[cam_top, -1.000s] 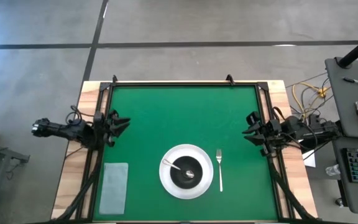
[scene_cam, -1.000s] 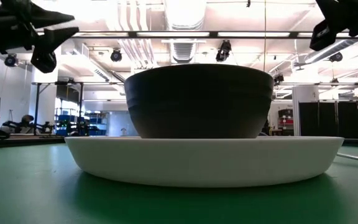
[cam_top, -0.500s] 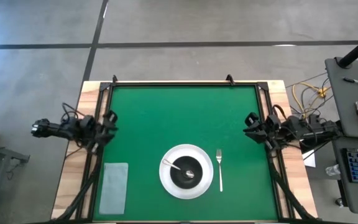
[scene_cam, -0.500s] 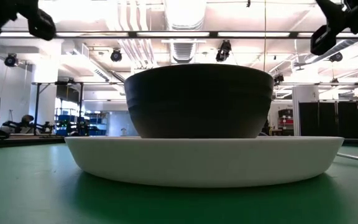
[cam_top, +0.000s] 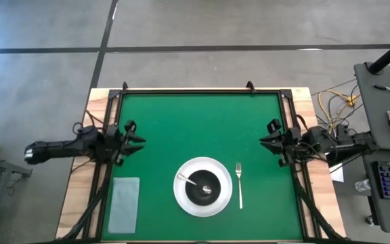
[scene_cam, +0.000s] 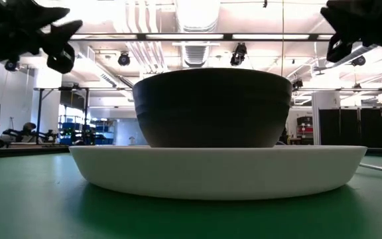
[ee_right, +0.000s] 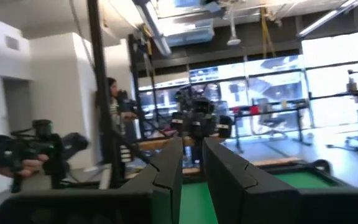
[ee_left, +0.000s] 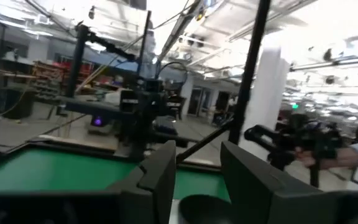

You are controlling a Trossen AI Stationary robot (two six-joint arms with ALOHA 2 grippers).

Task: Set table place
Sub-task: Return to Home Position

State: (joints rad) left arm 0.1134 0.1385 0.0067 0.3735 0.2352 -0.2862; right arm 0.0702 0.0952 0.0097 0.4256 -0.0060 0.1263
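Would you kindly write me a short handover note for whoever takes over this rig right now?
Left gripper: open, empty, raised at the table's left edge.
Right gripper: open, empty, raised at the right edge.
Things: the white plate sits toward the robot's side of the table, with the black bowl on it. The spoon lies in the bowl, handle out over the plate. The fork lies beside the plate on the right-arm side, not touching it. The grey napkin lies apart, on the left-arm side.
Done: the place looks set.
Left: probably only parking both arms.
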